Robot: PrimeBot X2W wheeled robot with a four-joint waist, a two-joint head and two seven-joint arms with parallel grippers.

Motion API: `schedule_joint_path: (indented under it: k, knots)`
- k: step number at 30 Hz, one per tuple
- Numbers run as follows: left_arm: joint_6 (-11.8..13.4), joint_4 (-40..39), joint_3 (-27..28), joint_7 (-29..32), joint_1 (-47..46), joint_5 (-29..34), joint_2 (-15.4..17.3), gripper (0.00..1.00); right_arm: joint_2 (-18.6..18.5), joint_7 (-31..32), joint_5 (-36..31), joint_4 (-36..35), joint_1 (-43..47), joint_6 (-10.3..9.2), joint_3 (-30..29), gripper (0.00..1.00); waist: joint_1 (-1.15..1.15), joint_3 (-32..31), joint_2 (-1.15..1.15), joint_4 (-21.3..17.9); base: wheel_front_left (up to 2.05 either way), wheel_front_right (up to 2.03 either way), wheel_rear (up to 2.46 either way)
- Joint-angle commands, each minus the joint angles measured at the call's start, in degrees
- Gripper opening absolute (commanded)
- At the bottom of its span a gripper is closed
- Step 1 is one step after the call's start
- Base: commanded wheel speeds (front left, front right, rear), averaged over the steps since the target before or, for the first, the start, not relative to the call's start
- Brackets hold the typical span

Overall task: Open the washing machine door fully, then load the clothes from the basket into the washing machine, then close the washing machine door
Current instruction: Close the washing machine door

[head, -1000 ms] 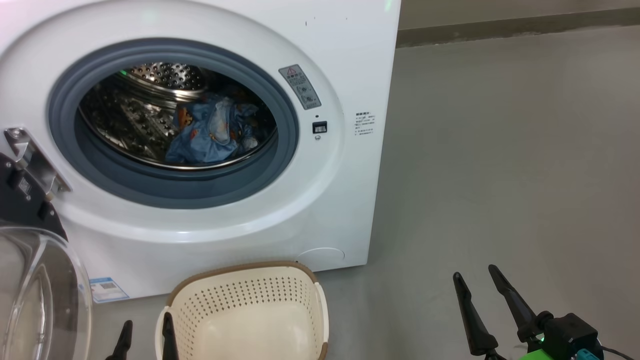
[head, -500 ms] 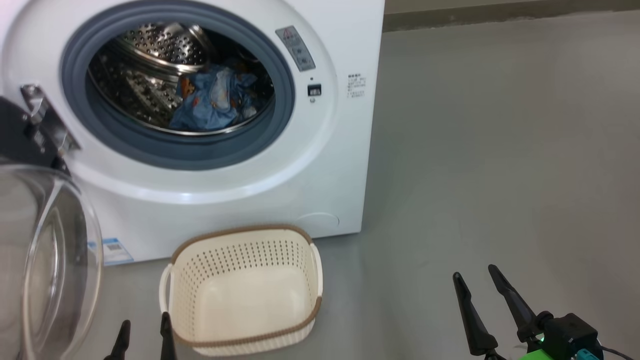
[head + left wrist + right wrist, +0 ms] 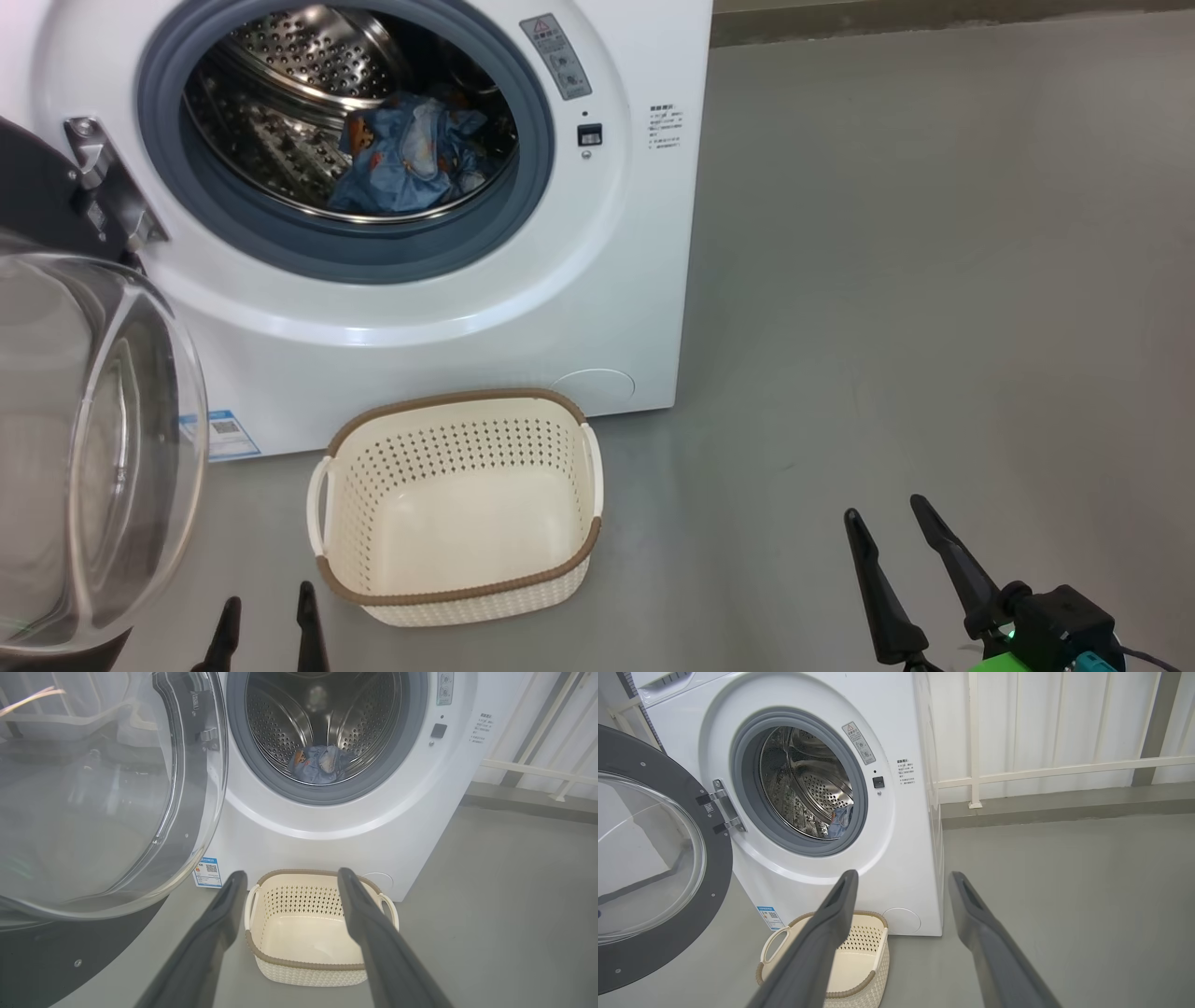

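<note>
Since a second before, only the head camera's view had shifted down, with blue printed clothes (image 3: pixel 411 159) in the washer (image 3: pixel 635 280), door (image 3: pixel 93 448) wide open at left, cream basket (image 3: pixel 457 593) empty on the floor, and left gripper (image 3: pixel 266 602) and right gripper (image 3: pixel 885 509) spread apart, holding nothing.

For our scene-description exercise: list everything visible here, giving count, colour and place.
washing machine: one, white, on the grey floor
washing machine door: one, black rim, clear glass, swung open at head view's left
drum: one, steel, inside the grey-blue gasket
clothes: one bundle, light blue with orange print, in the drum
basket: one, cream, brown rim, empty, on the floor before the machine
label: one, blue, low on the machine's front
railing: one, white, beyond the machine
left end effector: one, dark, open, empty, beside the basket
right end effector: one, dark, open, empty, over bare floor
</note>
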Motion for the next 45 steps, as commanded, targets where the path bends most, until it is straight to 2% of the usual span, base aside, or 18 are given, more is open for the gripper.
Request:
schedule_joint_path:
  k: [1, 6, 12, 34, 40, 45]
  knots:
    - [0.12, -1.61, 1.93, -0.37, -0.78, 0.32, 0.62, 1.0, -0.23, -0.28, -0.41, -1.43, -0.31, 0.35, 1.54, 1.0, 0.0, -0.04, 0.0, 0.29, 0.0, 0.0, 0.0]
    - [0.09, -1.58, 1.8, -0.37, -0.96, 0.28, 0.62, 1.0, -0.4, -0.28, -0.39, -1.45, -0.23, 0.35, 1.36, 1.0, 0.0, -0.06, 0.0, 1.57, 0.0, 0.0, 0.0]
    - [0.08, -1.45, 1.64, -0.37, -0.82, 0.62, 0.62, 1.0, -0.88, -0.28, -0.42, -1.39, -0.49, 0.35, 1.78, 1.0, 0.0, -0.45, 0.0, 5.17, 0.0, 0.0, 0.0]
    - [0.93, -2.35, 1.18, -0.37, 0.36, 0.65, 0.62, 1.0, -1.66, -0.28, 0.15, -0.95, -0.7, 0.35, 2.91, 1.0, 0.0, -2.76, 0.0, 24.38, 0.0, 0.0, 0.0]
    - [1.1, -2.39, 1.37, -0.37, 0.5, 0.64, 0.62, 1.0, -1.35, -0.28, 0.23, -0.86, -0.44, 0.35, 2.9, 1.0, 0.0, -3.07, 0.0, 27.51, 0.0, 0.0, 0.0]
    - [1.12, -2.47, 1.86, -0.37, 0.57, 0.63, 0.62, 1.0, -1.05, -0.28, 0.24, -0.79, -0.46, 0.35, 3.16, 1.0, 0.0, -3.06, 0.0, 28.61, 0.0, 0.0, 0.0]
